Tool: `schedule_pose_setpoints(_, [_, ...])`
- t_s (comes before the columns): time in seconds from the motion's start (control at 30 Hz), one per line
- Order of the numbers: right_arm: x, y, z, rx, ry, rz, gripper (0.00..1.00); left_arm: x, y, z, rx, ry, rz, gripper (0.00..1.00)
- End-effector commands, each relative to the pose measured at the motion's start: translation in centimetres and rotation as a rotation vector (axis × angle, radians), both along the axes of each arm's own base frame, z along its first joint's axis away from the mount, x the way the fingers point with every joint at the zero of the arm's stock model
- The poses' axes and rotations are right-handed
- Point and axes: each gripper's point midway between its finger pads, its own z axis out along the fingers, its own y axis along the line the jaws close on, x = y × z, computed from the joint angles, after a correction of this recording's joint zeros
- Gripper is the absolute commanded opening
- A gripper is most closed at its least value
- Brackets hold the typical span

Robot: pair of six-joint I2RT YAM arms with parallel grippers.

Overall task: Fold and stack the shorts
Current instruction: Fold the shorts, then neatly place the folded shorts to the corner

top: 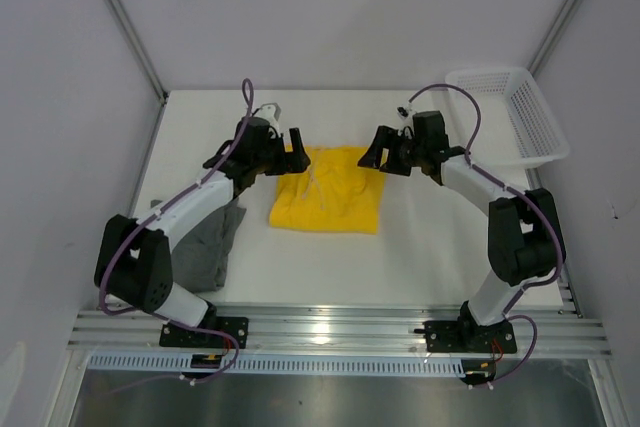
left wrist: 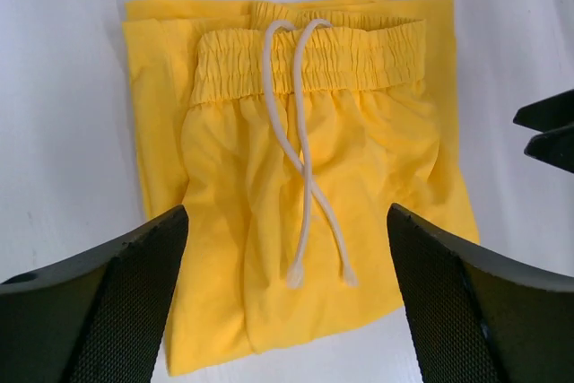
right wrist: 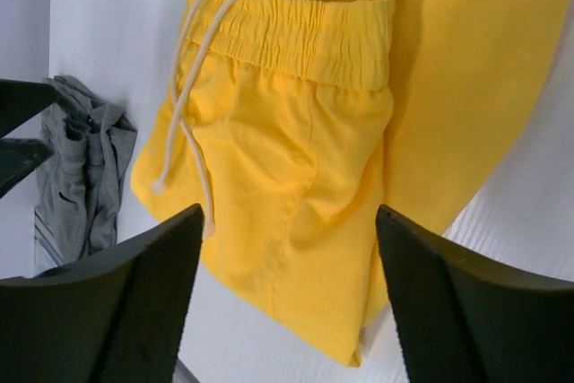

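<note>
Looking down from the overhead camera: yellow shorts (top: 325, 192) lie folded into a rough rectangle near the middle of the white table (top: 420, 257), between the two arms. Grey shorts (top: 210, 247) lie crumpled at the left, partly under the left arm and well apart from the yellow pair. A white mesh basket (top: 535, 137) sits at the far right corner.

Only the wrist cameras show the detail. The left wrist view has the gathered elastic waistband (left wrist: 314, 56) at the far side, with a white drawstring (left wrist: 300, 150) trailing over the front and its two ends lying loose on the cloth. The right wrist view shows one flap of yellow cloth lying flatter beyond the waistband, and the grey pair bunched at its left edge.

Left claw (top: 298, 149): jaws spread wide, gripping nothing, at the far left corner of the yellow pair. It does not touch the cloth.
Right claw (top: 372, 150): jaws also wide apart, empty, at the far right corner of the yellow pair, facing the left one.

Surface: plain white tabletop with a metal rail along the near edge, where both arm bases are bolted. Pale wall panels with slim metal posts enclose the table.
</note>
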Motion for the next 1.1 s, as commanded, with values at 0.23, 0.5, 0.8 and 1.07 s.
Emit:
schedule_pose_setpoints(0.23, [-1.2, -2.5, -4.2, -0.067, 0.111, -0.088, 0.99, -0.8, 2.3, -4.8, -0.052, 0.104, 0.002, 0.99])
schedule_pose_setpoints(0.5, [-1.0, -1.8, -7.9, -0.096, 0.165, -0.081, 0.99, 0.5, 1.0, -7.1, -0.089, 0.157, -0.023, 0.99])
schedule_pose_setpoints(0.8, [-1.0, -0.3, -9.0, 0.043, 0.18, -0.03, 0.99, 0.7, 1.1, -8.8, -0.171, 0.178, -0.022, 0.99])
schedule_pose_setpoints(1.07, [-0.9, 0.1, -9.7, 0.024, 0.188, -0.028, 0.9, 1.0, 3.5, -9.9, -0.072, 0.199, 0.067, 0.99])
